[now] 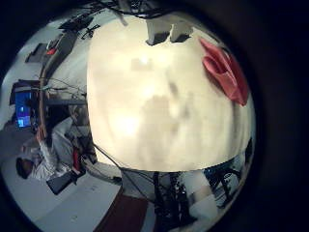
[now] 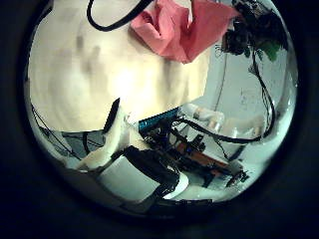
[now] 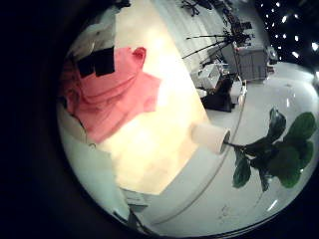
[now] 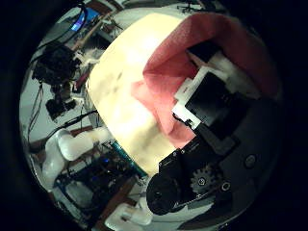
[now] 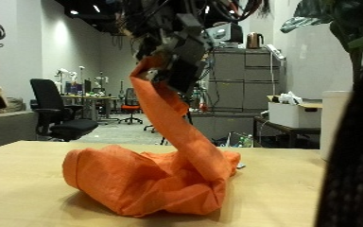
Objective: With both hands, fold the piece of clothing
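An orange piece of clothing (image 5: pixel 150 180) lies bunched on the tan table (image 5: pixel 18 180). One strip of it is pulled up to a hand (image 5: pixel 169 57) above the heap, whose fingers are curled on it. In the right thumb side palm view my right hand's fingers (image 4: pixel 207 91) press on the cloth (image 4: pixel 159 91) close to the palm. The right little finger side palm view shows the cloth (image 3: pixel 105 95) spread below. My left hand (image 2: pixel 125 164) is high over the table, fingers relaxed and holding nothing. The cloth lies away from it (image 2: pixel 179 30), near the table's edge (image 1: pixel 224 70).
A white pot (image 3: pixel 211 137) stands on the table near its edge with a green plant (image 3: pixel 274 149) growing out of it. An office chair (image 5: pixel 49 109) and grey cabinets (image 5: pixel 232 80) stand behind the table. Bare tabletop (image 1: pixel 154 97) stretches beside the cloth.
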{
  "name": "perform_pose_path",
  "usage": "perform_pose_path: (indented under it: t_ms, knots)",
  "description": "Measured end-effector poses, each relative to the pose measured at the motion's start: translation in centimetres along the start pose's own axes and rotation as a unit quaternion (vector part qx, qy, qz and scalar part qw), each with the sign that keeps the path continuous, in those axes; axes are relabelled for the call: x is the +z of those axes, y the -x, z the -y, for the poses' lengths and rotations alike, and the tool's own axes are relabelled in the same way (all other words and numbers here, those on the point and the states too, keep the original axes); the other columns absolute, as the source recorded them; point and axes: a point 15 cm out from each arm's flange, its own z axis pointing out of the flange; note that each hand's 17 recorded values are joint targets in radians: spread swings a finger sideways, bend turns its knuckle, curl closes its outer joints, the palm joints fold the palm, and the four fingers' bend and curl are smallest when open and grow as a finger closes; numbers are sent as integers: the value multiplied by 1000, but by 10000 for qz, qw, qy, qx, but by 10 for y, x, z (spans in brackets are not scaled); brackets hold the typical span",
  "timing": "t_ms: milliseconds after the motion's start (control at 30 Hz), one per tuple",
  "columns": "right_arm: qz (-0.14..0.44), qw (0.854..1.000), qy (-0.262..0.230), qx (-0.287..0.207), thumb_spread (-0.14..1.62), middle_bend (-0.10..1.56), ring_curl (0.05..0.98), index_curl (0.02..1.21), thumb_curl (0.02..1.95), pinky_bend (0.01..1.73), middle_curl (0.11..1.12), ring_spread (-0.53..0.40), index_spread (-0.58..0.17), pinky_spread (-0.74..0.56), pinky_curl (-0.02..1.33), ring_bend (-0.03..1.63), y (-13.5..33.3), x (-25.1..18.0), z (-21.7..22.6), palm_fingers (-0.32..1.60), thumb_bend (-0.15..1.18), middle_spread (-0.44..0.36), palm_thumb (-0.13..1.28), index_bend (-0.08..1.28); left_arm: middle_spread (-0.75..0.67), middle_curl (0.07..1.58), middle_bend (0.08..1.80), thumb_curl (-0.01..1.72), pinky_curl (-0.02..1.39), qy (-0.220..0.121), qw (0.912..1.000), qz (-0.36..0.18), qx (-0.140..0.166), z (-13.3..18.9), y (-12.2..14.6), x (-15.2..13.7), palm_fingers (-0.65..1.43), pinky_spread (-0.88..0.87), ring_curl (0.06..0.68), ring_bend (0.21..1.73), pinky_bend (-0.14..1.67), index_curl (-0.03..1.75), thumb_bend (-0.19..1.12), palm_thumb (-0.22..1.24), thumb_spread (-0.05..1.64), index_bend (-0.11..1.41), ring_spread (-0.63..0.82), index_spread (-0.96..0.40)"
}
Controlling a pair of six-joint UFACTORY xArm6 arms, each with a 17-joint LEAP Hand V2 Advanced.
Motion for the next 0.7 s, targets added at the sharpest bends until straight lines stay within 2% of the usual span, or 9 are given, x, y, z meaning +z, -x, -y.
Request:
perform_pose_path:
  t_ms: [233,400,500,533,567,633,667,700]
  knots:
    - [23,9996,88,-260,981,1323,631,827,978,1254,752,-178,-229,-248,739,1393,28,34,30,1150,-8,-113,1118,1090,375,226,170,336,322,-9,9999,11,-116,-11,10,0,-30,546,229,349,234,330,-21,598,1083,172,597,20]
    - [44,9996,-64,-256,1041,1301,626,825,933,1253,748,-193,-238,-268,734,1389,33,48,47,1124,-44,-121,945,1062,375,226,169,337,322,-6,9999,22,-145,-13,10,2,-30,546,229,349,234,330,-21,598,1083,173,597,20]
    - [78,9997,-158,-197,1107,1241,603,808,871,1232,728,-219,-269,-331,706,1339,30,49,52,1033,-23,-140,877,948,375,227,169,337,322,0,9999,16,-139,-15,9,4,-30,546,230,348,235,330,-21,598,1083,173,597,20]
    - [104,9997,-173,-161,1126,1182,599,799,850,1193,714,-234,-293,-397,687,1328,27,48,51,880,-18,-157,870,860,375,227,169,337,322,4,9999,16,-147,-16,8,4,-30,546,230,348,235,330,-21,598,1083,173,597,20]
    - [128,9996,-184,-144,1131,1175,600,801,842,1192,712,-242,-297,-418,689,1328,25,48,50,842,-21,-164,862,830,375,227,169,337,322,4,9999,15,-152,-16,7,5,-30,546,230,348,235,330,-21,598,1083,173,597,20]
    - [212,9995,-199,-96,1142,1085,599,781,812,1161,687,-264,-320,-487,664,1341,21,46,48,634,-23,-184,843,694,375,227,169,337,322,9,9999,21,-151,-16,6,6,-30,546,230,348,235,330,-21,598,1083,173,597,20]
    - [260,9995,-185,-63,1143,994,592,729,797,1153,664,-275,-327,-483,654,1329,17,46,45,358,-30,-179,823,540,375,227,169,337,322,10,9999,21,-149,-16,6,6,-30,546,230,348,235,330,-21,598,1083,173,597,20]
    - [289,9994,-178,-40,1143,967,596,715,785,1140,655,-280,-327,-474,650,1340,14,46,43,293,-25,-180,819,485,375,227,169,337,322,15,9999,19,-148,-17,6,6,-30,546,230,348,235,329,-21,598,1083,173,597,20]
